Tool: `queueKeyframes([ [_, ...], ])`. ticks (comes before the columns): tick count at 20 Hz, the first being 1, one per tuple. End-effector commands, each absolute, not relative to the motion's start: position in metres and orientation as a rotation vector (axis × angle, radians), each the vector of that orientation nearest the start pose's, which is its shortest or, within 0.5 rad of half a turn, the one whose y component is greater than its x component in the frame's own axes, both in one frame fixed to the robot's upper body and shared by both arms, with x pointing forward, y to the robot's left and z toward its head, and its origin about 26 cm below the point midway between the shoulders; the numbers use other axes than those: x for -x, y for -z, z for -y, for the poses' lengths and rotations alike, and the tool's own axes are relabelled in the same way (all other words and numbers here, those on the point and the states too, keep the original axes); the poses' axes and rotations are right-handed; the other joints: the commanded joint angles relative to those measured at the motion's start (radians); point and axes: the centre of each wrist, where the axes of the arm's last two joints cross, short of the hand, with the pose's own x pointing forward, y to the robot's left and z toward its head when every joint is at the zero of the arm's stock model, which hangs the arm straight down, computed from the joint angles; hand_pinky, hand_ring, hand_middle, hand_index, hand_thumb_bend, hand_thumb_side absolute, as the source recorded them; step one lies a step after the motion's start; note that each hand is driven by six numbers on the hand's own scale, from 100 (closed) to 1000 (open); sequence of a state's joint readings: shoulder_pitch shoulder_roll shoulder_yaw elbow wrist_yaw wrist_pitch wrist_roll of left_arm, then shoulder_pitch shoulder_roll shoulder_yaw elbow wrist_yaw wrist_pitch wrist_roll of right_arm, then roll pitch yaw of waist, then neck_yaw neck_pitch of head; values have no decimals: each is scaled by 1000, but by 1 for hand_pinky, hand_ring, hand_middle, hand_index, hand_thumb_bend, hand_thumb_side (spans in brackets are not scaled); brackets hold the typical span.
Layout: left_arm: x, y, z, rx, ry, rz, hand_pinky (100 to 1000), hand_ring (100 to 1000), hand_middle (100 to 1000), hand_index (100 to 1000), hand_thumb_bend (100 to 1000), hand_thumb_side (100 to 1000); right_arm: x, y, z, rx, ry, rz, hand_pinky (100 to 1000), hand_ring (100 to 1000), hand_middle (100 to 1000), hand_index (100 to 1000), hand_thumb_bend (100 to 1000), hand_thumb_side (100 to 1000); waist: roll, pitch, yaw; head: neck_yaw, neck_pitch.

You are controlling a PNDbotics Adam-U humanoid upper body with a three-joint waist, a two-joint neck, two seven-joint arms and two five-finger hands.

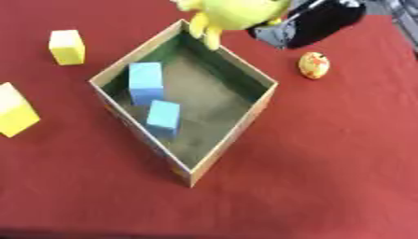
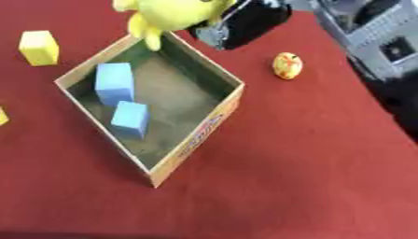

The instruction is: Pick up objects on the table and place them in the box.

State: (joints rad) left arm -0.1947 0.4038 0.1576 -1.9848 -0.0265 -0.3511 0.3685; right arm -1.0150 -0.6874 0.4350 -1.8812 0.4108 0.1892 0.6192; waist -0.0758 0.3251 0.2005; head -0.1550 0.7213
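An open cardboard box (image 1: pixel 245 119) stands in the middle of the red table, with two blue blocks (image 1: pixel 146 81) (image 1: pixel 163 116) inside. Above its far corner hangs a yellow plush toy (image 1: pixel 233 14), one limb dangling over the rim. My right hand (image 1: pixel 314 23) comes in from the upper right, black, and holds the toy at its right side; its fingers are hidden behind the toy. A small yellow and orange ball (image 1: pixel 314 64) lies right of the box. Two yellow blocks (image 1: pixel 67 46) (image 1: pixel 15 111) sit left of the box. My left hand shows in neither view.
The red cloth runs wide in front of the box and to its right. My grey right arm reaches in over the table.
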Motion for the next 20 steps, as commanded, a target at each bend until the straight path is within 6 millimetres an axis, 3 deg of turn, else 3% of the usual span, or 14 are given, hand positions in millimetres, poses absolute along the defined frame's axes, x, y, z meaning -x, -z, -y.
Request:
queueKeyframes([
  [1,-285,-200,-321,699,17,-3543,950,785,767,844,188,755,-328,-352,145,-926,2452,-2428,821,761,564,740,100,100,-1,-31,5,-10,6],
  [5,-286,-201,-320,685,16,-3542,950,785,767,844,188,754,-349,-333,123,-914,2542,-2341,823,768,575,750,100,100,5,-30,14,-18,2],
  [9,-286,-201,-320,678,17,-3545,951,785,767,844,187,756,-365,-317,115,-912,2612,-2300,828,792,608,782,100,100,5,-29,16,-20,-3],
  [13,-286,-201,-319,671,14,-3547,951,785,767,844,187,757,-371,-312,114,-917,2628,-2266,859,870,732,883,100,100,5,-28,13,-22,-7],
  [17,-286,-201,-319,669,14,-3549,951,785,767,844,187,758,-371,-310,116,-902,2657,-2186,921,962,837,948,103,414,5,-27,10,-20,-7],
  [20,-286,-201,-319,669,15,-3550,951,785,767,844,187,758,-372,-309,117,-891,2712,-2082,940,988,873,962,147,461,5,-27,9,-21,-7],
])
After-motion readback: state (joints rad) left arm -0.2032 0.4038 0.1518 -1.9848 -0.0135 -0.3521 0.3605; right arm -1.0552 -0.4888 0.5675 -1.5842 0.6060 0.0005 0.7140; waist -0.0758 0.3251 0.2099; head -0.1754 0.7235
